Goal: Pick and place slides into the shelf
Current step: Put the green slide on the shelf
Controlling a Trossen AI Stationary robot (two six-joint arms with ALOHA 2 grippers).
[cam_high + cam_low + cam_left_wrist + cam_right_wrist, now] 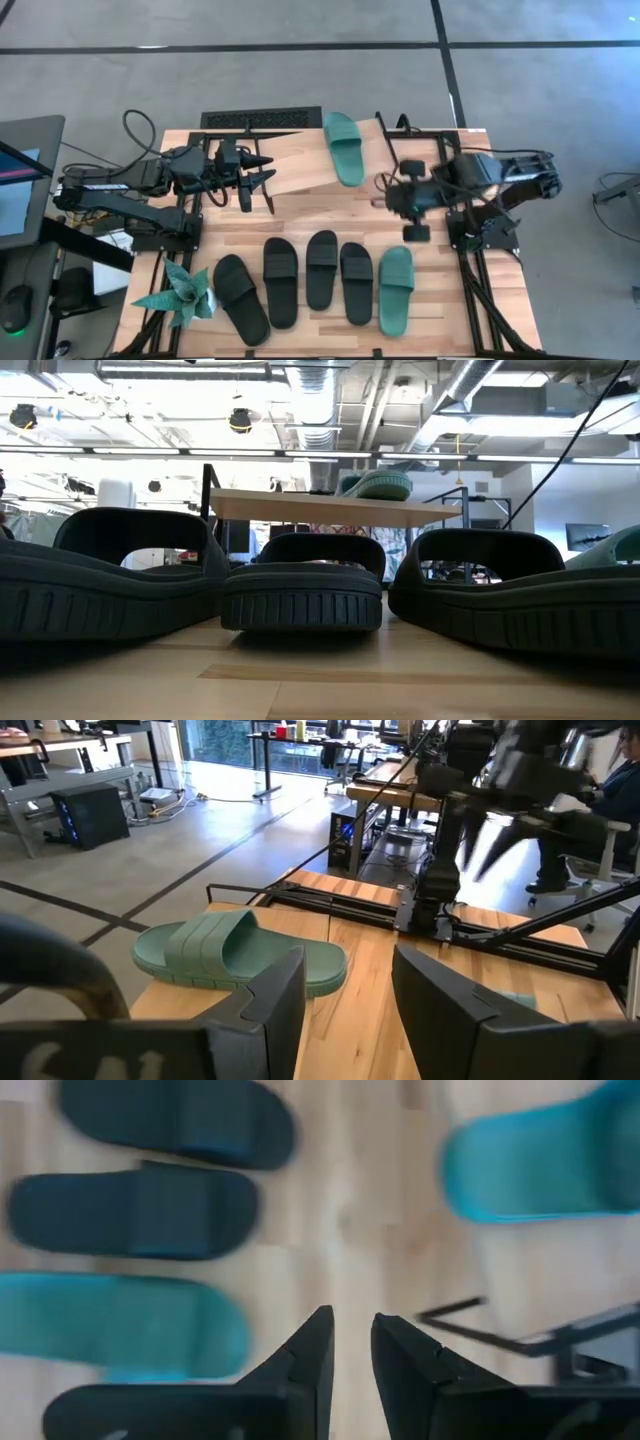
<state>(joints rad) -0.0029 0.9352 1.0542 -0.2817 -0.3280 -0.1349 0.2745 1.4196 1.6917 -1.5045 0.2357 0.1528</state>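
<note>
One teal slide [345,148] lies sole-down on the shelf's slanted plank [295,168], at its right end; it also shows in the left wrist view [235,955] and the low view [378,484]. Several black slides [300,280] and the second teal slide [396,288] lie in a row on the near part of the table. My left gripper [258,175] hovers open over the shelf's left part, and its fingers [280,995] point at the teal slide. My right gripper [384,192] hangs open by a narrow gap [350,1342] between the shelf and the row. It holds nothing.
A teal paper plant [180,295] stands at the table's near left corner. A black grille [262,118] lies at the far edge behind the shelf. Bare wood [330,210] shows between shelf and row. Black arm frames run along both table sides.
</note>
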